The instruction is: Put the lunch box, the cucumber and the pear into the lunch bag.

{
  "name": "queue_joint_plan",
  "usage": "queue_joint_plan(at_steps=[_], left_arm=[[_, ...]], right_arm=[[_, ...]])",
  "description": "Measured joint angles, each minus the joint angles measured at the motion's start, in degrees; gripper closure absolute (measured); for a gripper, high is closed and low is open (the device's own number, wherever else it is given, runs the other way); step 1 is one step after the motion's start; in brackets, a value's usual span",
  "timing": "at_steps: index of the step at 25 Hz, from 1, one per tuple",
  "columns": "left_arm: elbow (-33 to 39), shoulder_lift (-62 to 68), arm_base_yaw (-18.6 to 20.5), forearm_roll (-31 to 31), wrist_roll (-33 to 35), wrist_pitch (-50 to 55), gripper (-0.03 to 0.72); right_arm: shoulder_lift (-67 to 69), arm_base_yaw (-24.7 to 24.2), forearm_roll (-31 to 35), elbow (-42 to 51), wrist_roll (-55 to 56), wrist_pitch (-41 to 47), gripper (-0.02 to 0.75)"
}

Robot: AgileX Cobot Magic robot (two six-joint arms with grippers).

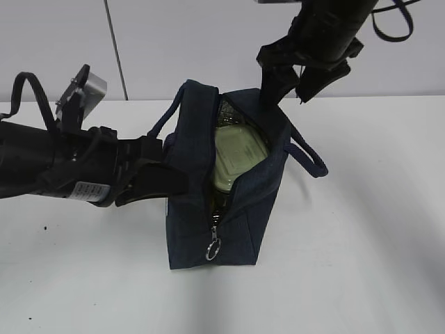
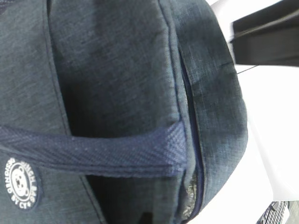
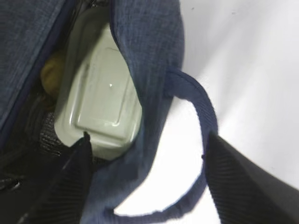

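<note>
White table [image 1: 361,278], navy lunch bag [image 1: 188,139] (unzipped), sage-lidded lunch box [image 1: 238,160]

the left arm [image 1: 42,163] is a matte black tube with a small white printed label on its underside; a silver-grey camera block [image 1: 82,94] sits on its wrist, fed by a looping black cable [image 1: 28,87]; the right arm [image 1: 327,31] is black too, with a dark strap looped beside it; ribbed black pads [image 3: 247,184] line its jaws
</note>
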Motion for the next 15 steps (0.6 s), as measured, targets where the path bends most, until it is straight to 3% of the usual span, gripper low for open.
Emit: queue_joint_plan(at_steps=[9,15], left_arm=[[0.00,0.00,0.00,-0.13,0.00,0.04,0.704],[0.00,0.00,0.00,-0.23,0.00,0.04,0.704]], right_arm=[[-13.63,0.00,-0.38,13.19,-2.89,0.00,0.164],[-21.97,0.00,6.76,24.42,-8.17,-0.68,0.188]])
